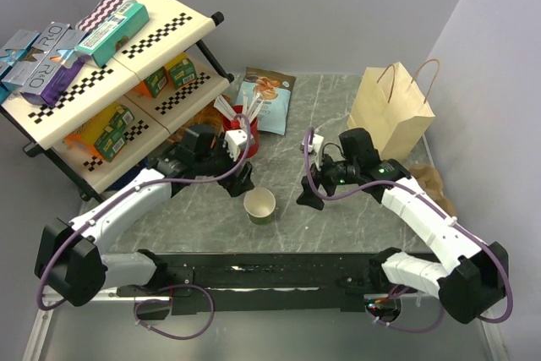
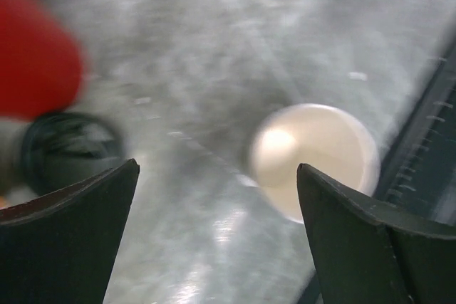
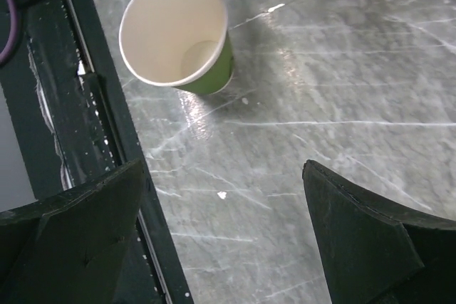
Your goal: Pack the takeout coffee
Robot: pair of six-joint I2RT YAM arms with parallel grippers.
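Note:
The takeout coffee cup stands upright and uncovered on the marble table, green outside and cream inside. It also shows in the right wrist view and, blurred, in the left wrist view. A dark round thing, which looks like the black lid, lies on the table beside the red cup. My left gripper is open and empty, up and left of the cup; its fingers stand wide apart. My right gripper is open and empty, right of the cup.
A red cup with white stirrers stands behind the left gripper. A snack pouch lies at the back. A brown paper bag stands at the back right. A checkered shelf rack of boxes fills the left. A black rail runs along the near edge.

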